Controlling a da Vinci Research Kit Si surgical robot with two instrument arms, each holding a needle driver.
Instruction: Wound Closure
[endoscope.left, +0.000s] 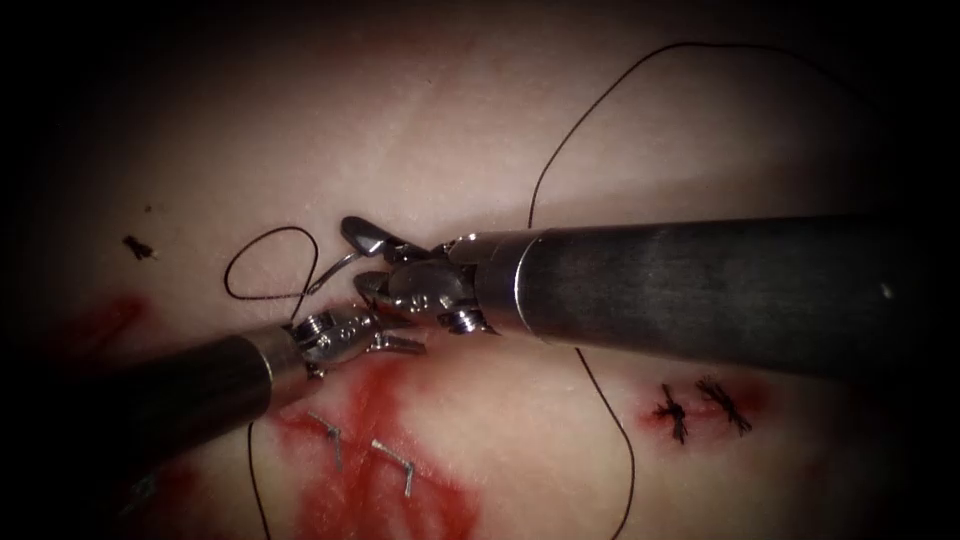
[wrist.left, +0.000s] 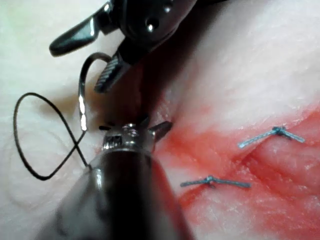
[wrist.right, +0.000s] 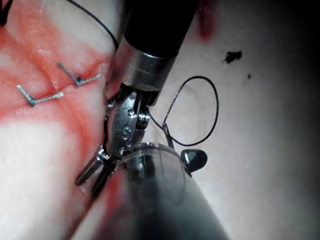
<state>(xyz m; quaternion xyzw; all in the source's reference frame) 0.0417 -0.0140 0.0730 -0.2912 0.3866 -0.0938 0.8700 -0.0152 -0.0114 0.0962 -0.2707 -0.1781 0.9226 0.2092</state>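
Steel curved needle (endoscope.left: 335, 270) amid gaping jaws of right tool (endoscope.left: 355, 257); left tool (endoscope.left: 412, 345) ajar, empty.

Pale tissue (endoscope.left: 480, 120) with red fluid (endoscope.left: 380, 490), looped thread (endoscope.left: 262, 265), stitches (endoscope.left: 700, 408).

We see the two tools crowded tip to tip: the right tool (endoscope.left: 372, 262), jaws spread, lies just above the left tool (endoscope.left: 395, 340), leaving little room between them. The curved needle (endoscope.left: 335, 272) and a thread (endoscope.left: 265, 265) loop stand just to their left. Below, two stitches (endoscope.left: 365, 455) cross the red fluid (endoscope.left: 385, 490). We find bare tissue (endoscope.left: 450, 120) above, crossed by one arc of thread.
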